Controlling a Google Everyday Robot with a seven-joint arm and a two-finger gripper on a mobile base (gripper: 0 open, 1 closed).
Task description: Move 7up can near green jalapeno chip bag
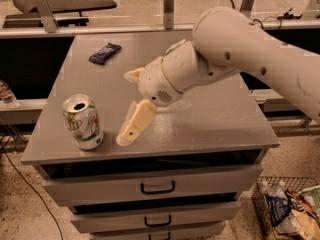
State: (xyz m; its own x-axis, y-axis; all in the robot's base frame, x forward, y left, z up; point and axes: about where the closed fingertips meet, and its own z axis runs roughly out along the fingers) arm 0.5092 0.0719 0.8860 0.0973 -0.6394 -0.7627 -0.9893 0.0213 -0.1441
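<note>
The 7up can (82,122) stands upright near the front left corner of the grey cabinet top (215,119). It is white and green with an open silver top. My gripper (125,108) is just right of the can, low over the top, with its fingers spread open and empty. One finger (136,126) points down toward the front edge. It does not touch the can. The green jalapeno chip bag (175,45) shows only as a light-green sliver at the back, mostly hidden behind my arm.
A dark blue wrapped snack bar (105,53) lies at the back left of the top. Drawers with handles (157,188) are below. A wire basket of packets (290,209) sits on the floor at right. A bottle (6,94) stands at far left.
</note>
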